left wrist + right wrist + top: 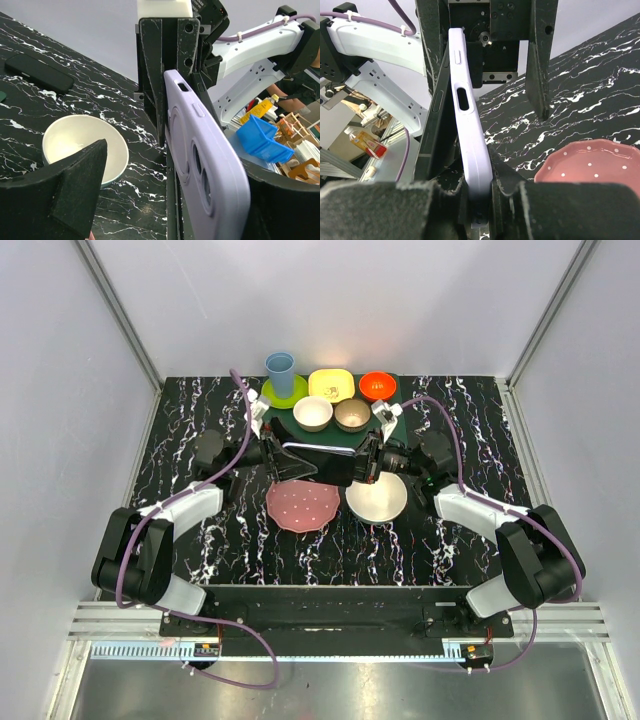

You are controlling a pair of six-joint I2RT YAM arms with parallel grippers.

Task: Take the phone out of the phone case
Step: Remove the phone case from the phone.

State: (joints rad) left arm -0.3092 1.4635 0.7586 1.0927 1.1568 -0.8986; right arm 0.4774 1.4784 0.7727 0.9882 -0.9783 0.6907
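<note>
The phone [318, 464], a black slab with a glossy screen, hangs level above the table between both grippers, with the lavender phone case [320, 448] showing as a pale rim. My right gripper [480, 185] is shut on the end of the phone case [470, 135]. At that end the phone [435, 135] stands angled away from the shell. My left gripper [180, 165] is open, one finger [75, 200] well clear on the left. The phone case [210, 165] shows its back and camera holes, with the phone's edge [172, 210] beside it.
Below the phone sit a pink dotted plate [301, 505] and a white bowl [377, 498]. Behind stand a blue cup [280, 370] on a green plate, a yellow dish [331, 385], an orange bowl [378, 386] and two small bowls [313, 413]. A flat black object [37, 72] lies on the table.
</note>
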